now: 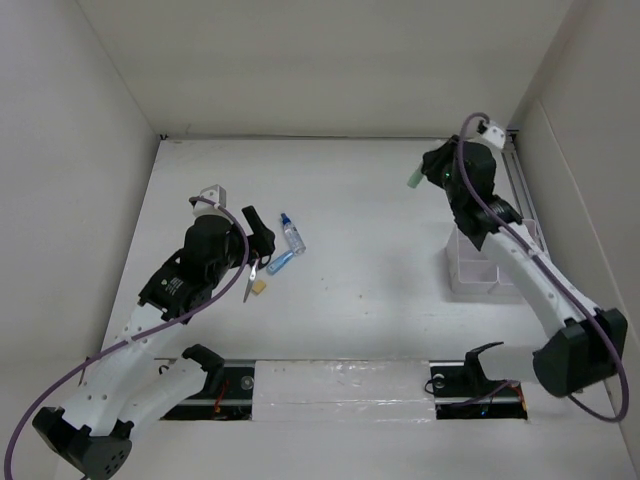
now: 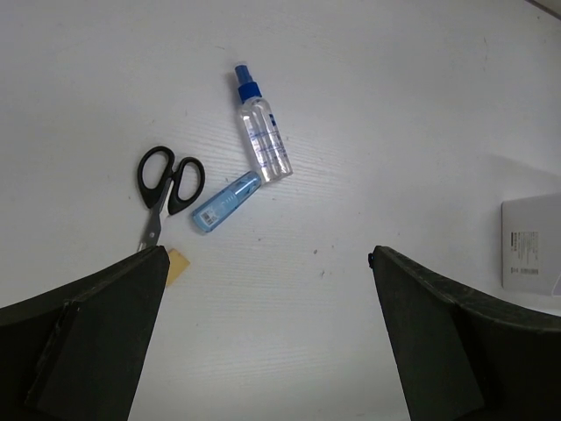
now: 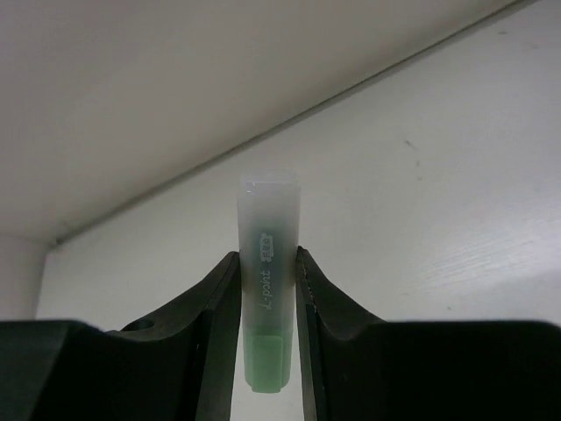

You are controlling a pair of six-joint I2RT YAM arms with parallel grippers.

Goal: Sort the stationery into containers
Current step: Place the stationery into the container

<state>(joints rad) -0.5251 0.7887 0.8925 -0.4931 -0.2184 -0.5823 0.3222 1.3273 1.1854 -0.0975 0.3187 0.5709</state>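
While the right gripper pinches the green marker in the air near the far side of the organiser, the carrying step seems in hand, and next the marker should come over a compartment; the left gripper hangs spread open.

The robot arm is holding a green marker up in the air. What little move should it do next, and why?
Probably carry it over the white organiser. The right gripper is shut on the green marker, which is up in the air and to one side of the organiser, not above it.
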